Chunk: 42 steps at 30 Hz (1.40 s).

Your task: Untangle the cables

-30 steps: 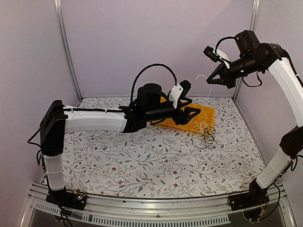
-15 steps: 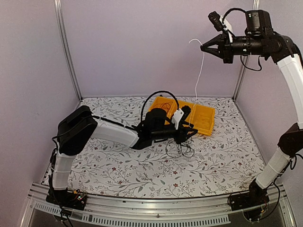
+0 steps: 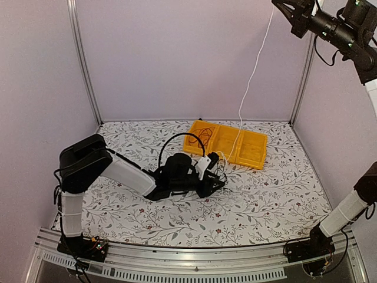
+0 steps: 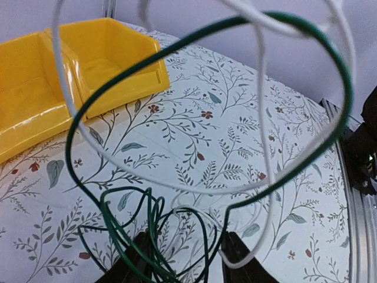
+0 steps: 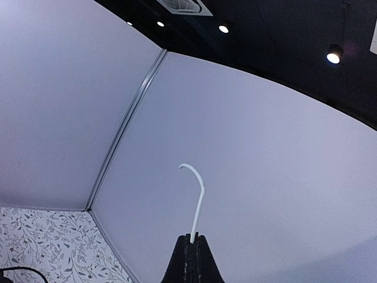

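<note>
Several light, limp cables point(image 3: 221, 171), likely best taken near an end: white point(image 3: 250, 82) pinched in right claw point(image 3: 278, 3) upper right, left claw point(image 4: 187, 259) parted around green point(image 4: 349, 94).

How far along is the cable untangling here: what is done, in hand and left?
Done: a red-brown cable lies in the yellow tray. In hand: the right gripper, shut on the white cable, holds it high. Left: white and green cable cross in loops by the left gripper, not yet separated.
</note>
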Each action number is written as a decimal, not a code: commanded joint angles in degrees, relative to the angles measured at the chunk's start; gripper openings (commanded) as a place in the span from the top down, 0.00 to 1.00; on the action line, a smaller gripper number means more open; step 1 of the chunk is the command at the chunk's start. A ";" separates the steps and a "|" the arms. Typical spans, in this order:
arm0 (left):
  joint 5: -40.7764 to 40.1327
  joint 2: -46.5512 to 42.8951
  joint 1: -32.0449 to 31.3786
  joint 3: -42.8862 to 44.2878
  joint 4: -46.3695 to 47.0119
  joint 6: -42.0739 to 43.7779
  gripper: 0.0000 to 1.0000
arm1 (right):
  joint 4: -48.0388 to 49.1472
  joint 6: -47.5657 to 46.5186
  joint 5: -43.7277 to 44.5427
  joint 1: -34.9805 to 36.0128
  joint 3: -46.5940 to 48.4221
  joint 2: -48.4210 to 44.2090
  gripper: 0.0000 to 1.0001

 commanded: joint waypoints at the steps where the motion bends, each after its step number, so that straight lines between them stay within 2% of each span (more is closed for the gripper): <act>1: -1.35 -4.90 0.64 -3.53 0.17 -0.03 0.61 | 9.22 3.05 2.61 0.36 1.70 2.44 1.00; 4: -2.78 -6.23 0.63 -6.31 0.34 0.37 0.65 | 11.06 3.79 2.80 0.34 8.31 6.05 1.00; 9: -5.53 -10.25 1.64 -11.41 -2.52 0.79 0.76 | 17.83 2.14 4.95 0.41 9.42 7.54 1.00; 13: -9.77 -14.97 3.52 -19.11 -3.95 -2.09 0.69 | 20.80 0.74 6.80 0.34 12.57 8.85 1.00; 18: -12.15 -22.94 5.19 -26.18 -5.59 -2.82 0.75 | 19.43 -1.17 5.13 0.36 8.76 7.50 1.00; 20: -13.38 -26.92 5.11 -25.72 -7.59 -1.63 0.69 | 18.38 -0.43 4.19 0.39 5.34 6.57 1.00; 24: -16.71 -32.55 4.33 -19.66 -9.94 4.03 0.45 | 16.50 0.50 2.32 1.40 -1.86 4.23 1.00; 27: -15.87 -31.68 3.88 -10.57 -12.07 9.03 0.37 | 14.55 0.42 1.29 2.84 -3.68 3.97 1.00; 35: -7.48 -18.66 1.21 12.65 -9.70 14.64 0.32 | 12.84 0.53 0.45 7.48 -3.63 5.93 1.00; 42: -4.03 -7.33 -0.33 20.43 -7.02 13.37 0.31 | 12.23 -0.44 0.23 13.03 1.95 9.81 1.00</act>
